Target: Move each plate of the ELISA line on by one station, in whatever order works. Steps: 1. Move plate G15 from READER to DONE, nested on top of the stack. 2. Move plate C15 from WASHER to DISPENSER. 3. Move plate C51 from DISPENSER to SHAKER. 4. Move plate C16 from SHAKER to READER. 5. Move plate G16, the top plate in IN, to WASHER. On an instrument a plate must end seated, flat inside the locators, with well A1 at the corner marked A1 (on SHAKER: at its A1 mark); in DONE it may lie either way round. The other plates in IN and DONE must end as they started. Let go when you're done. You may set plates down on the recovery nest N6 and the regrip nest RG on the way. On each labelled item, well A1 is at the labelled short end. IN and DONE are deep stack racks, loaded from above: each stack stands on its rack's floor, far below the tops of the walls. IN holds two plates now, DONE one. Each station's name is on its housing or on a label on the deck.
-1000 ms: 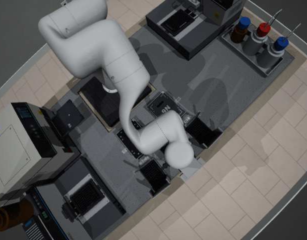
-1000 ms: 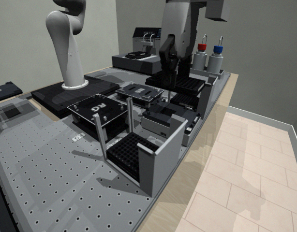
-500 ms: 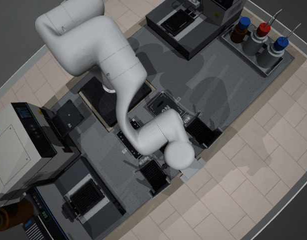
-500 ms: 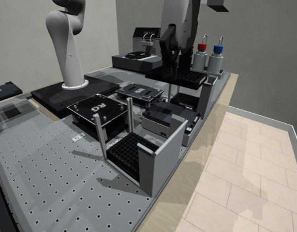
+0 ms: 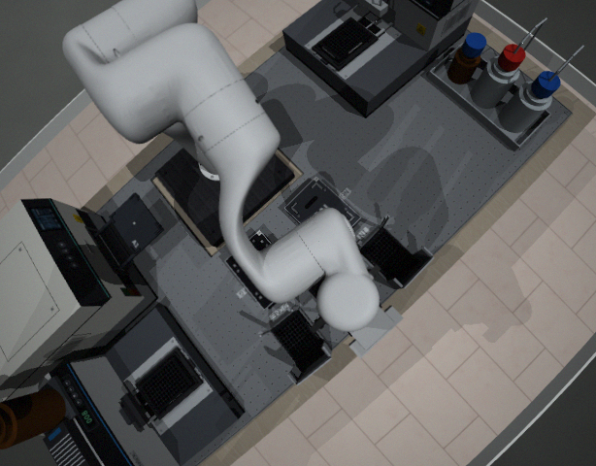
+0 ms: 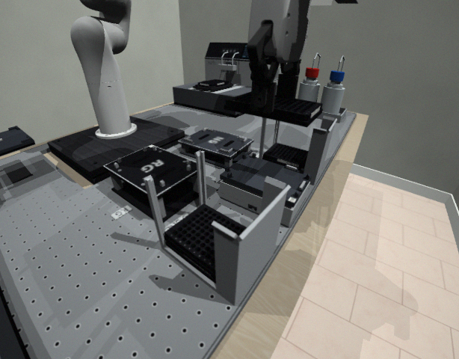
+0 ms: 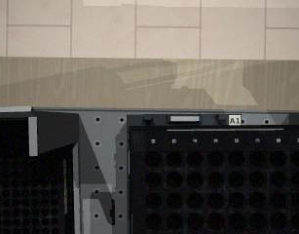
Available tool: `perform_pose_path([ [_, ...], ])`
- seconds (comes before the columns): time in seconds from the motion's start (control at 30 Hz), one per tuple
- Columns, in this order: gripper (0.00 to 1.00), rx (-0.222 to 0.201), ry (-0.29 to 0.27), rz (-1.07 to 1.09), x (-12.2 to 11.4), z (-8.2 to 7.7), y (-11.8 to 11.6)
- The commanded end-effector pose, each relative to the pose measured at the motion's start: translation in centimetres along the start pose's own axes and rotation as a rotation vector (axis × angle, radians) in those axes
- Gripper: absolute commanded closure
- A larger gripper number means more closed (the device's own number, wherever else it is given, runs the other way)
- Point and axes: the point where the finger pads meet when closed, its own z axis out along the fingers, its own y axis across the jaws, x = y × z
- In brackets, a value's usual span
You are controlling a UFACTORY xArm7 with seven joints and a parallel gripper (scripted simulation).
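Note:
My gripper [image 6: 266,102] is shut on a black well plate [image 6: 293,108] [image 7: 212,185] and holds it level, high above the deck. The plate hangs over the low grey shaker unit [image 6: 256,179], which stands between two tall stack racks. A small A1 tag [image 7: 235,120] shows at the plate's edge; I cannot read the plate's own name. The near rack [image 6: 245,247] [image 5: 301,343] holds a black plate, and so does the far rack [image 6: 318,146] [image 5: 396,255]. In the top view the arm's wrist [image 5: 346,301] hides the gripper and the held plate.
The washer [image 5: 344,42] [image 6: 214,85] at the back and the dispenser [image 5: 168,383] each carry a black plate. The reader's tray [image 5: 135,225] carries no plate. Nests N6 [image 6: 218,140] [image 5: 315,200] and RG [image 6: 152,167] are bare. Bottles [image 5: 512,75] stand at the back right.

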Motion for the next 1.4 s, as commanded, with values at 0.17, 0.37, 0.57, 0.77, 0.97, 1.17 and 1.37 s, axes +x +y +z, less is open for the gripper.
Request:
perform_pose_path([
  [0.17, 1.0, 0.0, 0.005, 0.0, 0.1, -1.2, 0.0],
  [0.37, 1.0, 0.0, 0.005, 0.0, 0.1, -2.0, 0.0],
  [0.57, 1.0, 0.0, 0.005, 0.0, 0.1, -2.8, 0.1],
  [0.77, 1.0, 0.0, 0.005, 0.0, 0.1, -3.0, 0.1],
  [0.97, 1.0, 0.0, 0.005, 0.0, 0.1, -3.0, 0.1],
  [1.17, 1.0, 0.0, 0.005, 0.0, 0.1, -3.0, 0.1],
  [1.37, 1.0, 0.0, 0.005, 0.003, -0.4, -3.0, 0.4],
])
